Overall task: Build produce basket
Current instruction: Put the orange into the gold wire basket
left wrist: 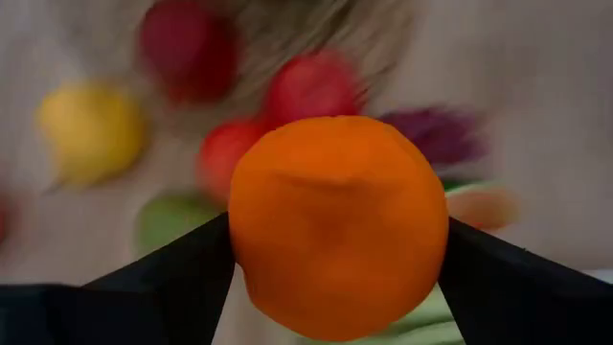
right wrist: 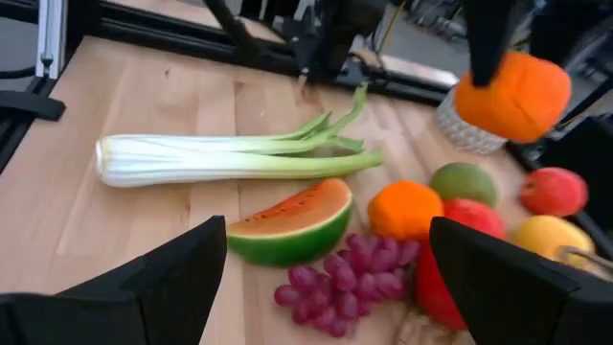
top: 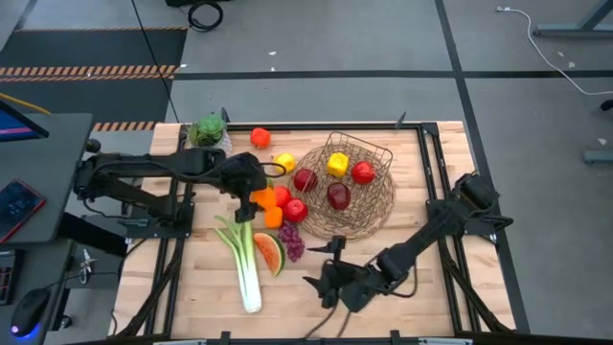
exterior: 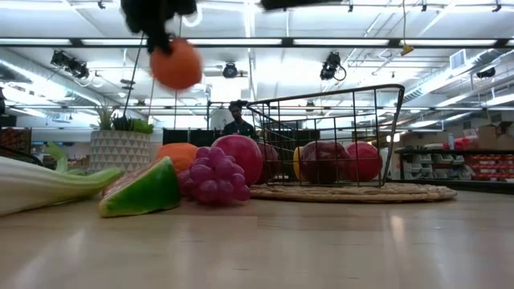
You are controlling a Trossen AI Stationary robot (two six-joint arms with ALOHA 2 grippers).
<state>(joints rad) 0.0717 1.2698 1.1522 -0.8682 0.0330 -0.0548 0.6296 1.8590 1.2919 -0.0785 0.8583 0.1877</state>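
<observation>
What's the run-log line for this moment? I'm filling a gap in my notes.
left gripper: holds orange above table | right gripper: open, waiting near front edge | basket: some fruit inside

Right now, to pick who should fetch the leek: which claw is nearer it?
Left. The left claw, holding an orange, hangs just above the leek's leafy end; the right claw waits open, farther off beside the stalk.

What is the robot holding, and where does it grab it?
The left pincer holds an orange up in the air, squeezing it by its two opposite sides. The right pincer holds nothing; it waits open, high over the table.
</observation>
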